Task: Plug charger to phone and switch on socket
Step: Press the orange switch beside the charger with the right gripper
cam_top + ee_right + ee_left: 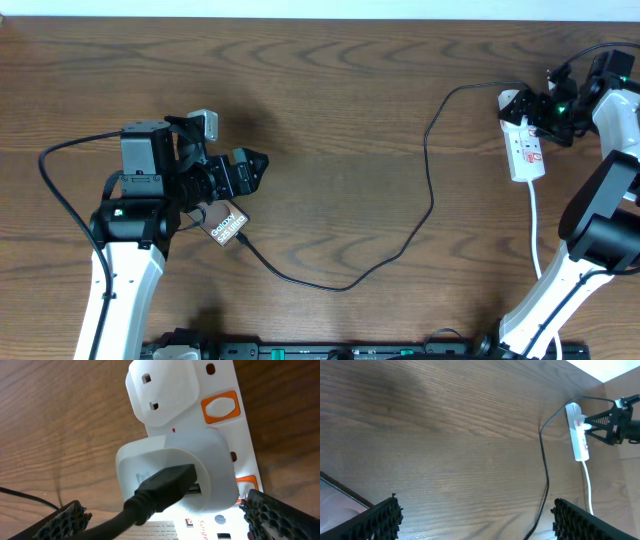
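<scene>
Right wrist: right gripper (167, 511) gaping over socket (220, 430) — stiff switch (247, 482) at 3 o'clock of adapter (200, 455), we'd press it dead centre — left gripper (252, 168) gapes too.

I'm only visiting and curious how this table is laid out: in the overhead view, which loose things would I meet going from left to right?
phone → charger cable, looping across the middle → socket
</scene>
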Motion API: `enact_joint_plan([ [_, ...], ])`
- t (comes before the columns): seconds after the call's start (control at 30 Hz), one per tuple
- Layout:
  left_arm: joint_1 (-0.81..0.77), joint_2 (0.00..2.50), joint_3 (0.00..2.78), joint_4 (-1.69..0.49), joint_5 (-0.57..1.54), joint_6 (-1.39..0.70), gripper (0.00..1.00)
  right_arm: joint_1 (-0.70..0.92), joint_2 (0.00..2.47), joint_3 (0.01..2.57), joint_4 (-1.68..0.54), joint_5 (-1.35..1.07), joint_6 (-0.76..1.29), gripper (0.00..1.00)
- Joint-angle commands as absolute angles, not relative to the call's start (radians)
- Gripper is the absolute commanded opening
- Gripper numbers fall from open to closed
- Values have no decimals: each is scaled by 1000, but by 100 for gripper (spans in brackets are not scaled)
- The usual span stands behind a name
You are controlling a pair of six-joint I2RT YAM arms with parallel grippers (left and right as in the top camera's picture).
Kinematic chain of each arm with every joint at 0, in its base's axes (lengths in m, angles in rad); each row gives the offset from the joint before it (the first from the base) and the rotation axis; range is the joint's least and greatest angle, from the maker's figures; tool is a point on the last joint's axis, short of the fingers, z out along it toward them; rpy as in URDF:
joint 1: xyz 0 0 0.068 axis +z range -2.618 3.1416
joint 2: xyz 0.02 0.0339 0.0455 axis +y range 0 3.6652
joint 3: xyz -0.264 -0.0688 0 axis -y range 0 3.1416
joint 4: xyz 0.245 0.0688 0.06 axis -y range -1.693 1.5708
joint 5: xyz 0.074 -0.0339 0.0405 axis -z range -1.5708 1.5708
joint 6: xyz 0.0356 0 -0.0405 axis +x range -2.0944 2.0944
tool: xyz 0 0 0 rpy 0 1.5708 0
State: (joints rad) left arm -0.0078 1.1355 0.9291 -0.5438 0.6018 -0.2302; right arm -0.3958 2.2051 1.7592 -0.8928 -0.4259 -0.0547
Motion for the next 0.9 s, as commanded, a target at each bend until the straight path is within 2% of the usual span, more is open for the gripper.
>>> enact_joint_plan([
  [0.0,-10,1137,937,-553,590,-214,94,-379,2178,1766,-894,-425,-49,99],
  [0.33,-10,1137,937,-578,590,-214,94,-315,2179,1752,-870,-428,-23,99],
  [0.87,-10,1137,937,-579,590,-214,94,-315,2179,1690,-858,-482,-6,98],
])
